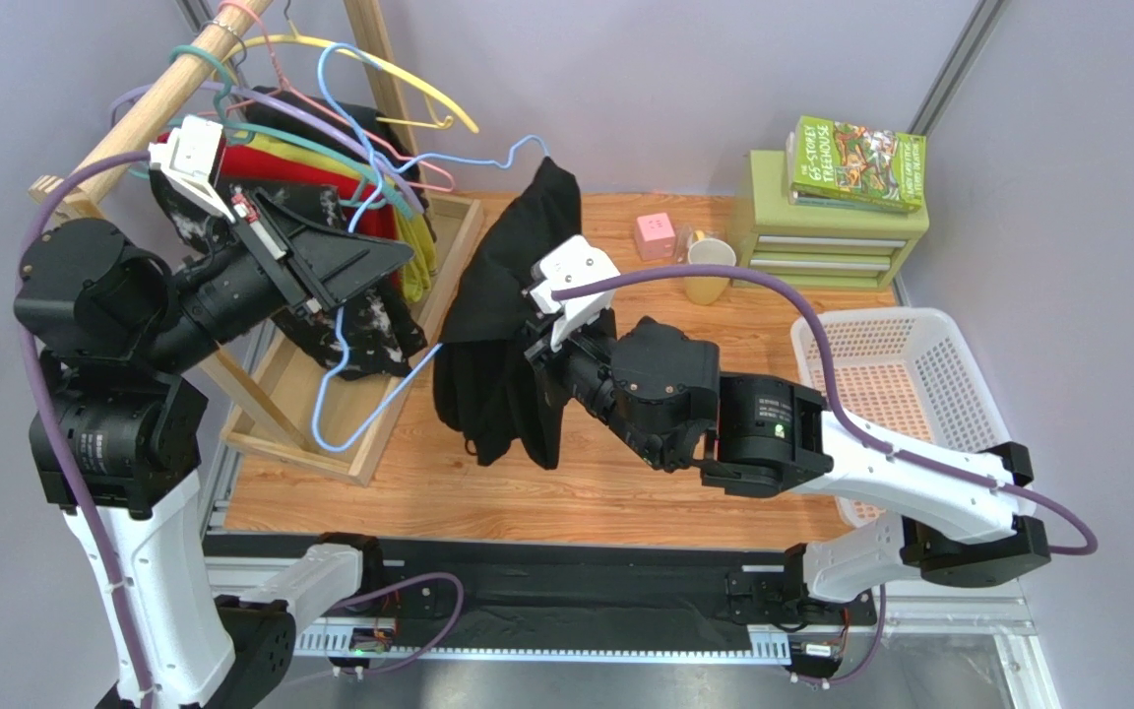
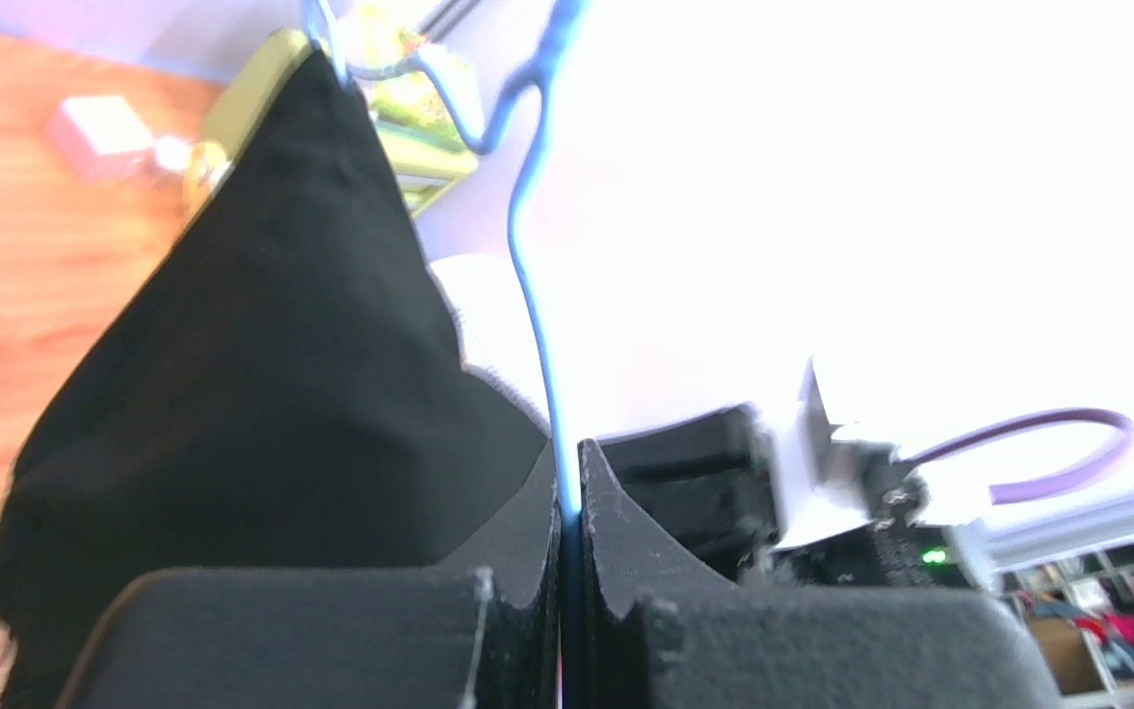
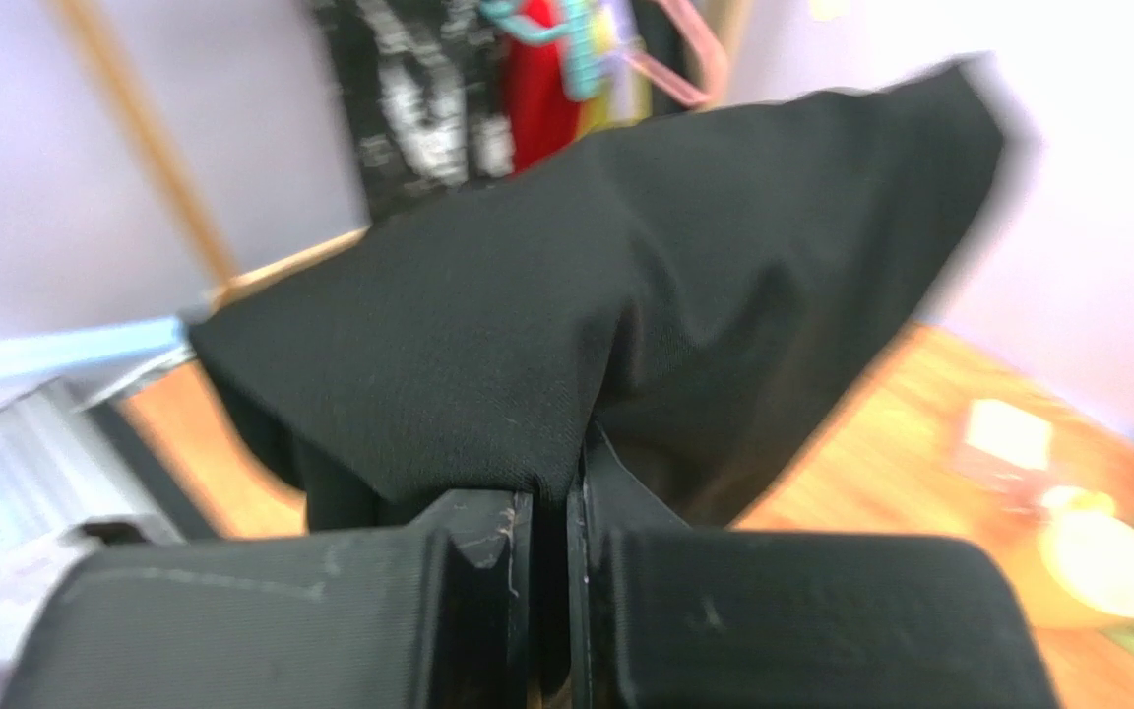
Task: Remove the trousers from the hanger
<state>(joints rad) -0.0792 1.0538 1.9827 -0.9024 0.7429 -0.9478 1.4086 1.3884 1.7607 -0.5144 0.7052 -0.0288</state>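
Left jaws pinch the hanger (image 2: 526, 281) wire; right jaws clamp the trousers (image 3: 603, 325), draped on it above the counter (image 1: 603, 495). Better to hold the hanger steady and draw the cloth off sideways.

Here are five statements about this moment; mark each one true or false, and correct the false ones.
1. The right gripper is shut on the trousers. True.
2. The left gripper is open and holds nothing. False: it is shut on the thin wire of the hanger.
3. The trousers lie in the white basket. False: they hang from the hanger above the table, to the left of the basket.
4. A book lies on top of the green drawer unit. True.
5. The hanger is lilac. False: it is light blue.
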